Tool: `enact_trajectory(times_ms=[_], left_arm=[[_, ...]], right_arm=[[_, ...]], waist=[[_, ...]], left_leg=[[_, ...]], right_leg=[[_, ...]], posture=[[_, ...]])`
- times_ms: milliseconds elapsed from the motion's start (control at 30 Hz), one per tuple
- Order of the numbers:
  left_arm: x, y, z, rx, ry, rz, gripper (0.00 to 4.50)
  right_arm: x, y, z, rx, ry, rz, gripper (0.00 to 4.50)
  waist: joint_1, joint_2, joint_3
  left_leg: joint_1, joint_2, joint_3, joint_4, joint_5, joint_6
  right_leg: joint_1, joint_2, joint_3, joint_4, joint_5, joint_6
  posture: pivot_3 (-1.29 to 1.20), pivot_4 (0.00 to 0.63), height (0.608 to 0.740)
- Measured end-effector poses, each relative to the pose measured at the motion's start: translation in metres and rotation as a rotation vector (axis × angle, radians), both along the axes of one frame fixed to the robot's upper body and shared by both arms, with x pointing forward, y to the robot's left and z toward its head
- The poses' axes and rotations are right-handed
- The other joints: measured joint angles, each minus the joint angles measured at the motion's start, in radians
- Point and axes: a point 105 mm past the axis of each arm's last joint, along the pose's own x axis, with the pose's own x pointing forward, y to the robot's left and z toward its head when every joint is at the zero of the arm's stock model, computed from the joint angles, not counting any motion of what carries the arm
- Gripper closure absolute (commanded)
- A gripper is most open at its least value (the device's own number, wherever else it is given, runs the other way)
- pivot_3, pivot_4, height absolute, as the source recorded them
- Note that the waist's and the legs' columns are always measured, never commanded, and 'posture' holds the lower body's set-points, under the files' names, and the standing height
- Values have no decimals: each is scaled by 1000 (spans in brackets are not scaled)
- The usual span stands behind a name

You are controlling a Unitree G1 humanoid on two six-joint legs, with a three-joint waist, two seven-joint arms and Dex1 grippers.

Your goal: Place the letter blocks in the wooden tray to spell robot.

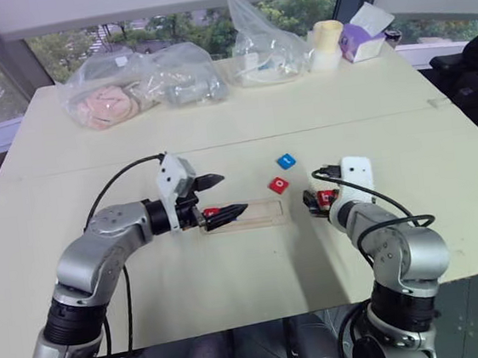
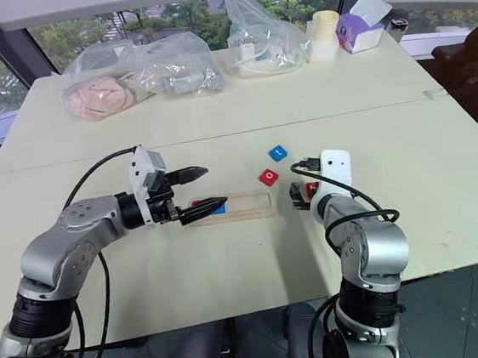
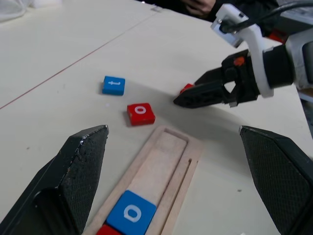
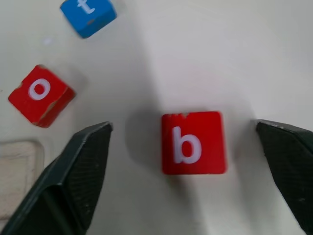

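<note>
In the wooden tray (image 3: 168, 166), the red block (image 3: 108, 230) beside the blue o block (image 3: 132, 215) is cut off, its letter unseen. The bags' (image 1: 139, 85) contents at the desk's far edge are too indistinct to name.

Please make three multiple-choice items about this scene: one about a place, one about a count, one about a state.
1. Where is the red square block with letter b?
A. In the tray
B. On the table between the right tool's fingers
C. Inside a plastic bag

2. How many letter blocks lie outside the pale wooden tray?
A. One
B. Three
C. Five

3. The left tool is:
A. Open
B. Shut on a block
C. Shut on the tray

Key: 1 B, it lies on the table inside the right tool; 2 B, b, red o, blue t; 3 A, fingers apart.
</note>
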Motion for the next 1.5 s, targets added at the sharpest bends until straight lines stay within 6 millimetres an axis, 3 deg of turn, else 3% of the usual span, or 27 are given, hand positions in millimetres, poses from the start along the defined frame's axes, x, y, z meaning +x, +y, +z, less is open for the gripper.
enact_trajectory(times_ms=[133, 233, 333, 500, 667, 933, 1033, 1200, 1400, 1500], left_arm=[[-4, 11, 1, 42, 8, -24, 0], [-18, 15, 2, 102, 12, -106, 0], [-44, 23, -6, 266, 64, -254, 0], [-55, 17, 1, 310, 41, -352, 0], [-56, 21, 0, 324, 66, -321, 0], [-66, 37, -6, 321, 139, -235, 0], [-65, 39, -4, 335, 128, -222, 0], [-67, 40, -7, 335, 145, -215, 0], [-63, 54, -8, 376, 128, -163, 0], [-54, 85, -18, 472, 161, -81, 0]], right_arm=[[12, -17, 48, -80, -234, 143, 30], [8, -16, 67, -164, -342, 376, 30], [-10, -20, 48, -269, -273, 748, 30], [-18, -36, 14, -298, -130, 1076, 30], [-6, -50, -14, -358, -65, 1193, 30], [24, -49, -13, -448, -167, 1246, 30], [24, -48, -14, -455, -167, 1291, 866], [22, -46, -16, -452, -169, 1348, 3337], [29, -36, -14, -381, -165, 1312, 3356], [31, -2, 2, -311, -207, 1344, 3356]], waist=[[0, 0, 0], [-1, 0, 0], [0, -1, 1], [-2, -3, 2], [-6, -3, 2], [0, -4, 3], [1, -4, 3], [0, -4, 3], [-6, -4, 3], [-15, -3, 3]], left_leg=[[0, 0, 0, 0, 0, 0], [0, 0, 1, -2, 0, 0], [0, 0, 3, -2, -1, 2], [1, 2, 5, 1, -1, 2], [1, 2, 5, -1, -1, 2], [6, 2, 5, 1, -1, 1], [7, 2, 5, 1, -1, 1], [7, 2, 5, 0, -1, 1], [10, 2, 5, -1, -1, 1], [9, 4, 6, -4, -1, 1]], right_leg=[[0, 0, 0, -1, 0, 0], [0, 0, 0, -3, -1, 0], [1, -1, 0, -6, -1, 1], [3, -1, 1, -5, -2, 2], [2, -1, 1, -5, 1, -1], [7, 0, 1, -4, 1, -1], [8, -1, 1, -5, 1, -1], [8, -1, 1, -4, 1, -1], [9, 0, 2, -4, 1, -1], [4, 0, 5, 0, 0, -2]], posture=[[0, 150, 740], [0, 150, 740], [0, 150, 740], [0, 150, 740], [0, 150, 740], [0, 150, 740], [0, 150, 740], [0, 150, 740], [0, 150, 740], [0, 150, 740]])
